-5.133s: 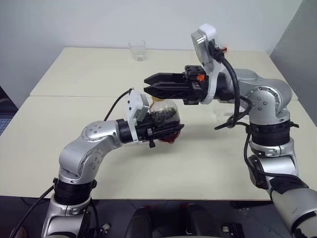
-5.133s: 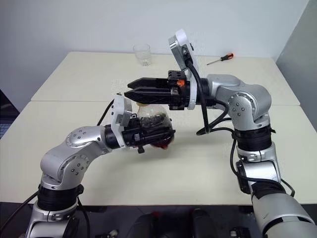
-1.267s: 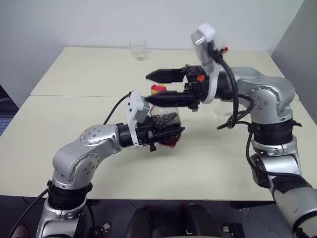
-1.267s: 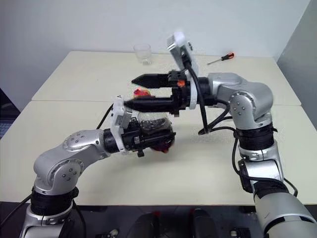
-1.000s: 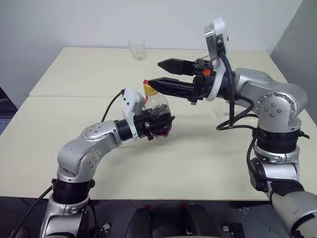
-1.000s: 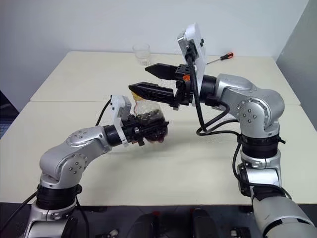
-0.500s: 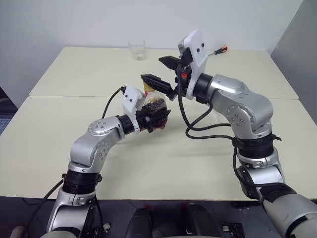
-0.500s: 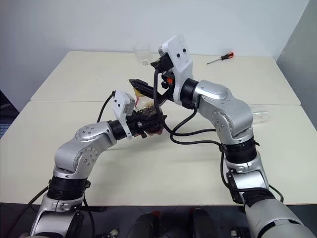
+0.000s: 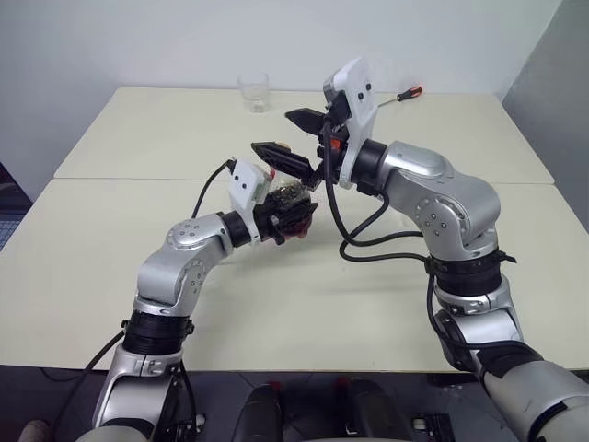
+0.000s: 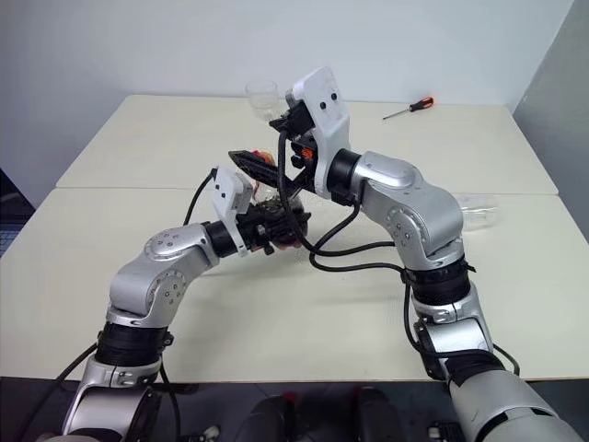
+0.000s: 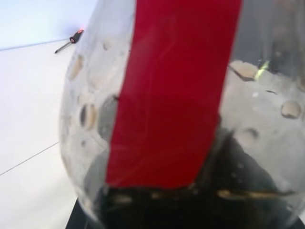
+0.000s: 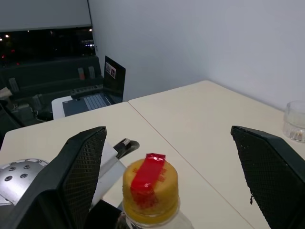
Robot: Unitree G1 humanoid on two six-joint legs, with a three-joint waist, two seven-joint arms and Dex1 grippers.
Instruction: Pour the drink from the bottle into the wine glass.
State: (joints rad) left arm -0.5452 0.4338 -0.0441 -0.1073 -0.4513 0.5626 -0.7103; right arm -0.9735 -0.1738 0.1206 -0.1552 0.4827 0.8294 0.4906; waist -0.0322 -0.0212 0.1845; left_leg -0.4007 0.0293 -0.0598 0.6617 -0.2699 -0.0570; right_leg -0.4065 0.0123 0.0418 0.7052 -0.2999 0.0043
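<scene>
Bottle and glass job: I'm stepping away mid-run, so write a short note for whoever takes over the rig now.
Left gripper: shut on the bottle, held above the table.
Right gripper: open, its fingers either side of the yellow cap, not touching it.
The wine glass seems to lie on its side at the table's right edge.
Done: bottle picked up.
Left: uncap, stand the glass up, pour.

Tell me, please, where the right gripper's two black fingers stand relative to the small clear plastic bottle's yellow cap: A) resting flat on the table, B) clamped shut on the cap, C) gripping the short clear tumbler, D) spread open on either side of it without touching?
D: in the right wrist view the right gripper has its fingers wide apart, with the yellow cap of the bottle between them, untouched.
</scene>
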